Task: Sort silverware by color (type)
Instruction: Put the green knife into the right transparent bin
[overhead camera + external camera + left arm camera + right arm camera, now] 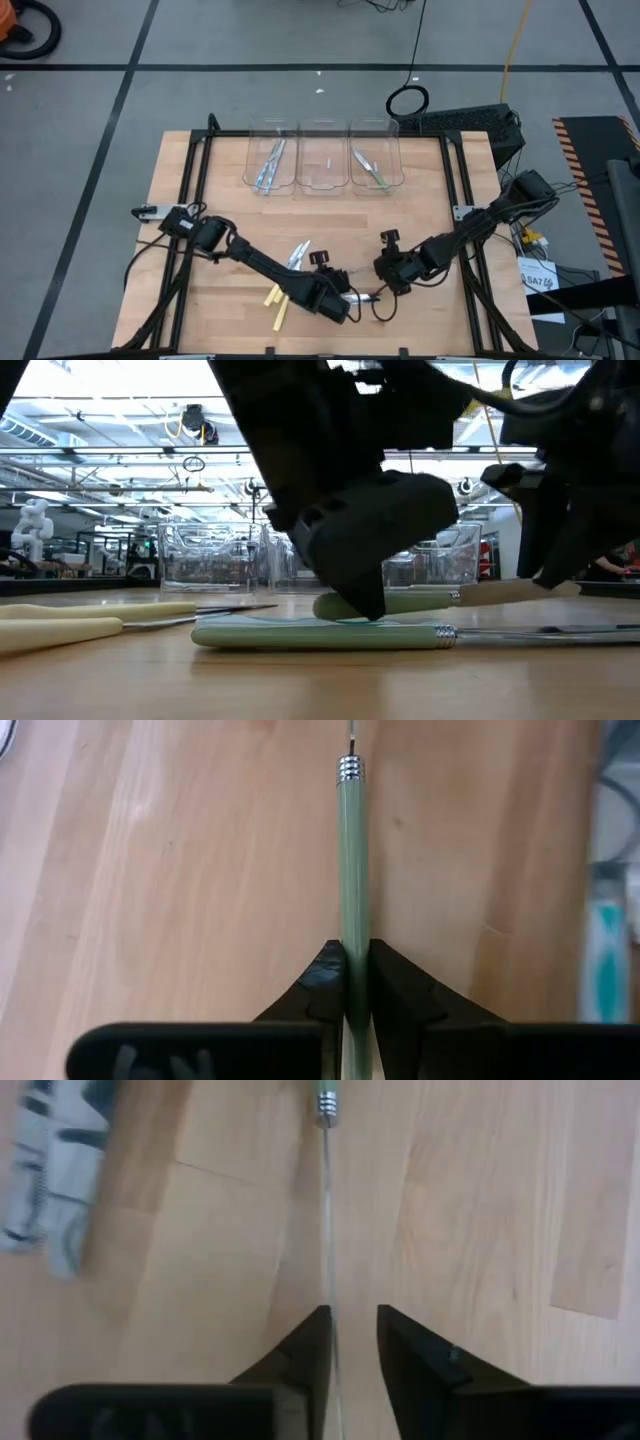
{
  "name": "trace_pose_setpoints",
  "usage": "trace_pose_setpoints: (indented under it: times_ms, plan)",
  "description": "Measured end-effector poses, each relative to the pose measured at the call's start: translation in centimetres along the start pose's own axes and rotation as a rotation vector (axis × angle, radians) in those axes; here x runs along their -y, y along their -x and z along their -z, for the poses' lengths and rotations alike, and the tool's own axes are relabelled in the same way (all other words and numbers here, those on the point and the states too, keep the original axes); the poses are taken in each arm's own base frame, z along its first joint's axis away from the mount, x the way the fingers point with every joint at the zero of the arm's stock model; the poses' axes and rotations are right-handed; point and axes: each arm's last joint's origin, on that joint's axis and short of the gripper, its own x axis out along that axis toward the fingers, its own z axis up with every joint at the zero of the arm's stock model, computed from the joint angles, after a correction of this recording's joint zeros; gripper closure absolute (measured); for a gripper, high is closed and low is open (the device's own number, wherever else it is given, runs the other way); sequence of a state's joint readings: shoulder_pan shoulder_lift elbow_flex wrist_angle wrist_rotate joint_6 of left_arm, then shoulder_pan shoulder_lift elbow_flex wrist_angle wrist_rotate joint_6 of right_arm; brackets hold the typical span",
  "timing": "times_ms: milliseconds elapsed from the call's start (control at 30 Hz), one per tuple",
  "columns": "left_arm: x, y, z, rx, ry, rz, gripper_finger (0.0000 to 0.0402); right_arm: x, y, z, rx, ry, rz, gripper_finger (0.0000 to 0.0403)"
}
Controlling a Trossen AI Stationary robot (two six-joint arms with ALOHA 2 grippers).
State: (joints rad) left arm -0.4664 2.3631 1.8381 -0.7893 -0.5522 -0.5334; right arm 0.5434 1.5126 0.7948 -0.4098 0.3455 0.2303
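Between the left gripper's [356, 982] clenched fingers sits a green-handled utensil [353, 860], light, stiff and slick, best pinched mid-handle, while the right gripper [352, 1342] stands parted around its metal end.
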Motion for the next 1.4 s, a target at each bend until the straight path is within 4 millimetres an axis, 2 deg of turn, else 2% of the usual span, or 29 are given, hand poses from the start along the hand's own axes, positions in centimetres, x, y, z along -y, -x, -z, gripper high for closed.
trace_pose_setpoints:
  times_ms: [133, 333, 467, 567, 733, 900, 1067, 1200, 1400]
  plan:
    - [0.3, 0.9, 0.2, -0.021, -0.003, -0.014, 0.0369, 0.3, 2.0, 0.0, 0.043, -0.03, -0.016, 0.0289]
    - [0.9, 2.7, -0.3, 0.012, -0.006, -0.032, 0.0369, 1.1, 6.6, 0.1, 0.14, -0.136, -0.032, 0.0274]
    - [0.9, 5.0, -0.7, 0.009, 0.016, -0.077, 0.0369, 1.3, 8.8, 1.0, 0.205, -0.145, 0.034, 0.0273]
    - [0.8, 7.6, -0.7, 0.005, 0.028, -0.139, 0.0369, 1.2, 9.8, 1.6, 0.281, -0.146, 0.106, 0.0273]
    - [1.6, 12.3, -0.1, 0.106, 0.009, -0.226, 0.0369, 0.9, 9.7, 2.5, 0.331, -0.123, 0.175, 0.0273]
    - [2.5, 16.0, 1.7, 0.203, 0.016, -0.297, 0.0369, 0.7, 9.1, 2.8, 0.345, -0.109, 0.172, 0.0273]
    - [3.8, 18.6, 3.3, 0.334, -0.002, -0.311, 0.0369, 0.3, 8.5, 2.7, 0.408, -0.082, 0.14, 0.0273]
    - [3.6, 20.3, 3.5, 0.438, 0.003, -0.329, 0.0369, -0.1, 8.1, 2.3, 0.493, -0.055, 0.091, 0.0273]
    - [3.8, 21.1, 3.6, 0.533, -0.018, -0.367, 0.0369, -0.5, 8.8, 1.0, 0.641, 0.014, 0.05, 0.0273]
